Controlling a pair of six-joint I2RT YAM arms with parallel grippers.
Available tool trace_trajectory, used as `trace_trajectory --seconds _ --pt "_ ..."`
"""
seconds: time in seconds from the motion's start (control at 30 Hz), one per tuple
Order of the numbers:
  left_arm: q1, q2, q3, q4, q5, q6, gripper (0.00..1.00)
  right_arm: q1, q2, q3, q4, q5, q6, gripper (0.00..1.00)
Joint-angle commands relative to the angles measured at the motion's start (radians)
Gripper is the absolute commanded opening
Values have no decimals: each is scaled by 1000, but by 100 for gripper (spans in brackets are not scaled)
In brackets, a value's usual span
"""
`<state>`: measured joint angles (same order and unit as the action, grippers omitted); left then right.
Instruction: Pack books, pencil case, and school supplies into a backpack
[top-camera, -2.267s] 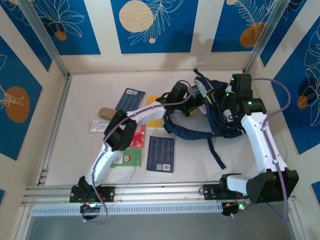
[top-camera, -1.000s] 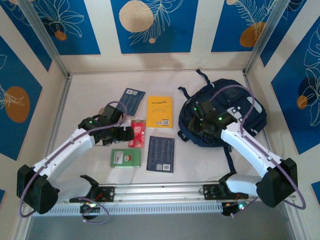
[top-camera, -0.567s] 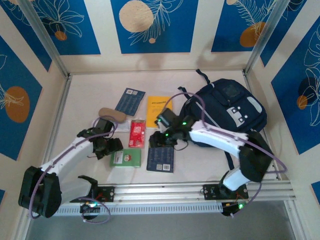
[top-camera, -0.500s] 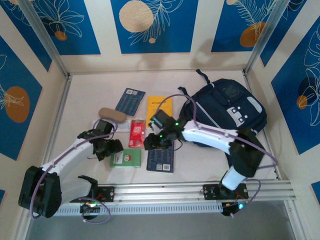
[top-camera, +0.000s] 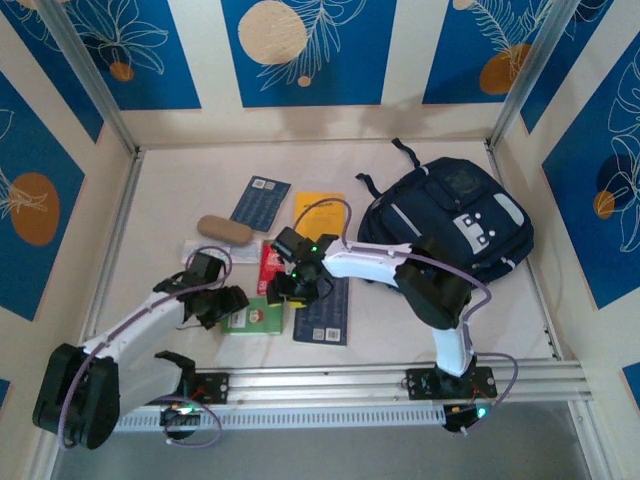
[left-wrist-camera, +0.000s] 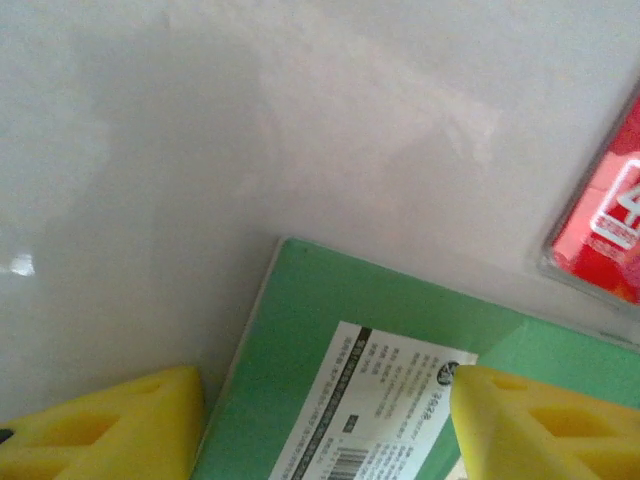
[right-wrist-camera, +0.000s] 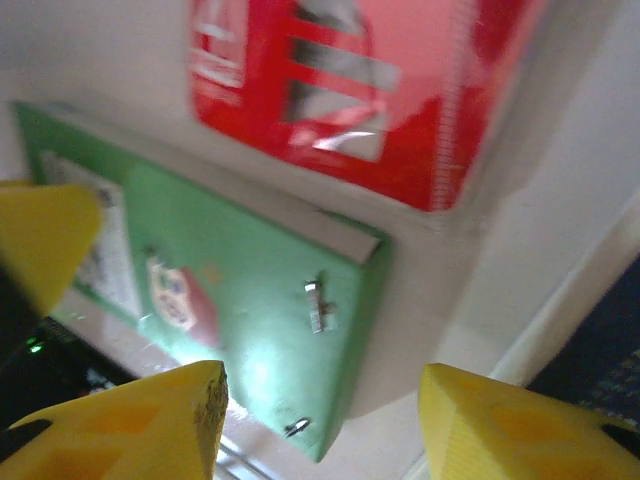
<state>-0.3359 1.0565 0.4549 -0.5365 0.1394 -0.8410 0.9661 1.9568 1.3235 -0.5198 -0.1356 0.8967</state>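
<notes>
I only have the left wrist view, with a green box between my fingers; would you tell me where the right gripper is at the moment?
Observer: The right gripper hovers over the far right corner of the green box, beside the red packet, with its jaws open.
Operator: Thank you. Is anything lying close to the box on that side?
Observer: A navy book lies just to its right; I cannot tell whether they touch.
Operator: And where do these things have to go?
Observer: The backpack lies at the far right of the table, well away from the box.
</notes>
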Motion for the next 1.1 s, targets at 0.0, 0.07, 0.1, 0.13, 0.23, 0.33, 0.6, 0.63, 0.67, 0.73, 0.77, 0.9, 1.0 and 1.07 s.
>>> trace_trajectory --seconds 0.0,0.07,0.1,0.13,0.23,0.33,0.6,0.63,0.67,0.73,0.77,0.9,1.0,1.07 --pt "8 -39 -26 7 75 -16 64 13 24 -1 -22 8 36 54" --pt "8 -51 -42 9 102 -18 62 22 50 8 -16 -2 34 54" --pt "8 -52 -49 15 118 -18 62 25 63 18 -14 -9 29 54" --pt "7 -50 -59 28 142 -17 62 31 78 32 -13 -20 18 54" --pt "8 -49 -89 58 195 -30 60 48 132 94 -51 -40 -20 54" --pt "7 -48 -112 70 229 -44 58 65 174 156 -112 -30 -52 54" --pt "8 -77 -122 43 260 -31 55 11 47 62 167 -340 -88 48" --pt "7 -81 -122 45 268 -29 55 1 26 31 224 -386 -71 47" --pt "8 -84 -124 52 282 -29 55 -12 9 -3 279 -432 -49 46" --pt "8 -90 -124 63 303 -35 55 -34 -3 -64 390 -515 6 44" --pt "8 -90 -124 65 311 -37 55 -43 0 -95 441 -558 32 42" --pt "7 -89 -121 66 336 -34 55 -61 33 -144 486 -612 77 37" --pt "6 -94 -114 66 364 -33 55 -57 44 -143 448 -575 55 35" --pt "5 -102 -99 44 371 -24 55 -58 33 -126 386 -524 17 28"
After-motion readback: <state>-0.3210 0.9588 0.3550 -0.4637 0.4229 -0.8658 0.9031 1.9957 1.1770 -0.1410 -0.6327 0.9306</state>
